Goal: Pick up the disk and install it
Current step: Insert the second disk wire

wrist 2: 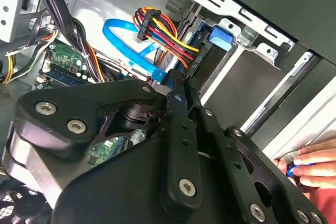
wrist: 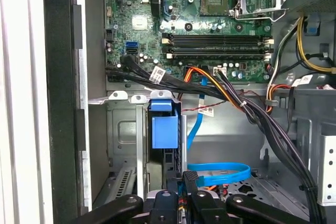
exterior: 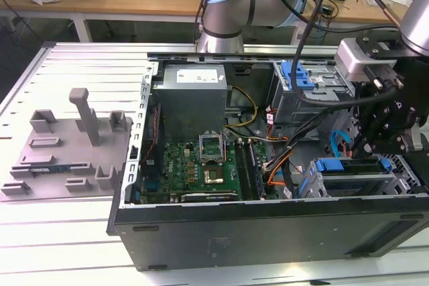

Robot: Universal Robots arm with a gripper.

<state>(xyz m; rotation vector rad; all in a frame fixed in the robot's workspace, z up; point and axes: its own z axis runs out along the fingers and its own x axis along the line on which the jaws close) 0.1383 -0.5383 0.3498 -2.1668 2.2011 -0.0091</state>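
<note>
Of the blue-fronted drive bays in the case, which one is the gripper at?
The gripper hangs over the lower bay at the case's front edge; the other bay sits beside the power supply.

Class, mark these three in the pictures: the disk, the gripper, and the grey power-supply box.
disk (exterior: 352, 173): exterior view, on its top edge, in the drive cage.
gripper (wrist: 181, 179): first wrist view, between its fingertips.
power-supply box (exterior: 191, 98): exterior view, on its grey side panel.

The arm (exterior: 231, 5), at the upper middle of the exterior view, was silver-grey tubing with a pale blue joint cap and black cables trailing over it. At that frame's right edge, the tool (exterior: 385, 122) was matt black under a light grey block. In the second wrist view its black links (wrist 2: 131, 145) carried silver screw heads.
</note>
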